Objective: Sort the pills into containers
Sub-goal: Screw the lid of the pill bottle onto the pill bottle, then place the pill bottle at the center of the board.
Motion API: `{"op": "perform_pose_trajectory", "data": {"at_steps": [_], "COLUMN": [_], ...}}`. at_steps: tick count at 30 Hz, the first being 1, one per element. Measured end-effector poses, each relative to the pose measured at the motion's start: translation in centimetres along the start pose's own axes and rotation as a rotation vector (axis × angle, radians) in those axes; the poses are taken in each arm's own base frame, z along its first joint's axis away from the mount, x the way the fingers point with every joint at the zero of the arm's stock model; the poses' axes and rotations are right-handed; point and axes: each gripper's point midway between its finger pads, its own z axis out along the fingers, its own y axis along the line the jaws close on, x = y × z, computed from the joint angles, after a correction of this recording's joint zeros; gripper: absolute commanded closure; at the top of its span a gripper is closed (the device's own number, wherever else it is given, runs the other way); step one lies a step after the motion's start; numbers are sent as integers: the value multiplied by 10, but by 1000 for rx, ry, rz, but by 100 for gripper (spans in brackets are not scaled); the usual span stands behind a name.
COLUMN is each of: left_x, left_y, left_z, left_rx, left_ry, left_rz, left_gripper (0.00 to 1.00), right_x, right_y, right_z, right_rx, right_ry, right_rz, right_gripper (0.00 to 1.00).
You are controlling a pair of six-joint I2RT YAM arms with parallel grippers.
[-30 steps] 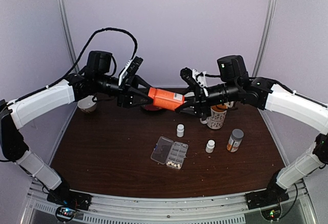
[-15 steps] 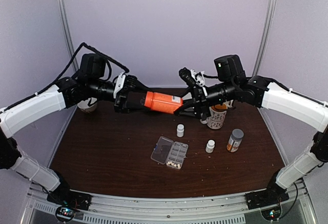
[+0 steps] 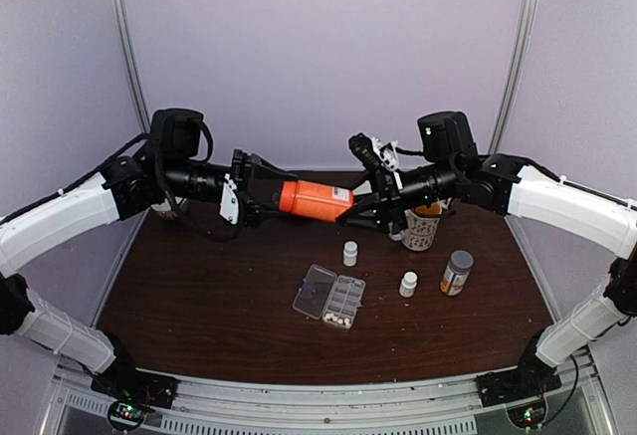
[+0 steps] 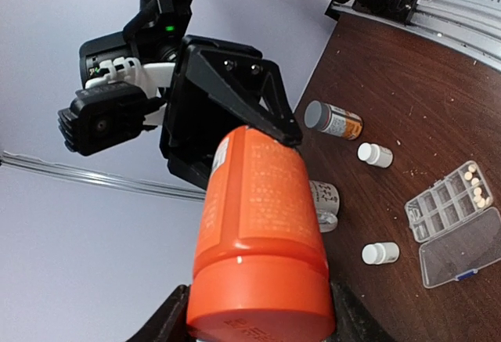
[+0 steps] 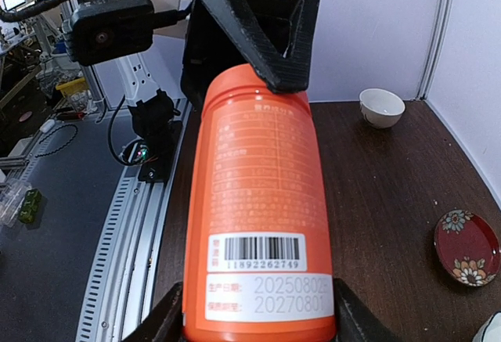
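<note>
Brown wood-grain table [image 3: 199,296] carries everything; high above and behind the pill box [image 3: 344,297] a smooth cylindrical orange bottle [image 3: 317,199] lies level, lid on, left gripper [image 4: 254,320] clamped half-wide on its capped end, right gripper [image 5: 258,322] likewise on its base; clear rectangular cells hold few round cream pills [image 3: 339,321]; most sorting looks undone.

Flat clear pill box [image 3: 345,301], lid [image 3: 315,289] open leftward, two rows of cells [image 3: 350,293]; cream pills [image 3: 339,321] in the nearest ones
</note>
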Motion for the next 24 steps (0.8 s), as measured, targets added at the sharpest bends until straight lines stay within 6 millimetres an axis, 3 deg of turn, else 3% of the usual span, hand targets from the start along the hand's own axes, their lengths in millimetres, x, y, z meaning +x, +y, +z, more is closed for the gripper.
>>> {"op": "perform_pose_trajectory", "data": {"at_steps": [1,2,5,9,12,15,20,24], "left_x": [0,1,1,-1,-5,-6,-1,32], "left_y": [0,0,1,0,-13,-28,-34,-43], "left_z": [0,1,1,2,0,-5,-16,-21], "left_rx": [-1,-2,-8,-14,1,25,7,-40], "left_ry": [5,8,10,3,3,26,109,310], "left_rz": [24,42,66,86,69,-62,-434,-840], "left_gripper": [100,100,100,100,100,100,100,100], "right_x": [1,1,0,1,-2,-4,0,2], "right_y": [0,0,0,2,0,-4,-17,-27], "right_z": [0,0,-1,-3,-12,-25,-53,-64], "right_rx": [0,0,2,8,45,110,283,372], "right_ry": [1,1,0,-1,-12,-35,-77,-93], "right_rz": [2,4,7,25,57,70,77,82], "right_gripper": [100,91,56,2,0,0,0,0]}}
